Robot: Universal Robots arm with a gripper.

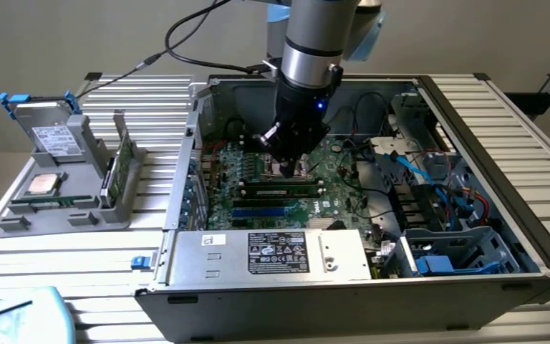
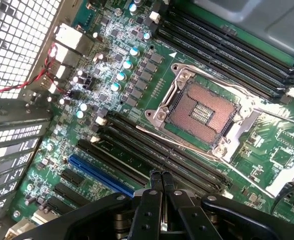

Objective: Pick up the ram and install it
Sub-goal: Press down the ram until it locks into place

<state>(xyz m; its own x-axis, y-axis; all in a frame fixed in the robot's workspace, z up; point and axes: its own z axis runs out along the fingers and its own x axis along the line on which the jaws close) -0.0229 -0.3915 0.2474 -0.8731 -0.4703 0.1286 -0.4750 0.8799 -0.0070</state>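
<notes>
One ram stick [image 1: 277, 190] sat seated in a motherboard [image 1: 256, 172] slot inside the open computer case [image 1: 504, 287], just below the gripper [image 1: 288, 170] in the exterior view. The single gripper [image 2: 161, 176] hung over the board near the one empty processor socket [image 2: 199, 112], its fingers pressed together, holding nothing.
</notes>
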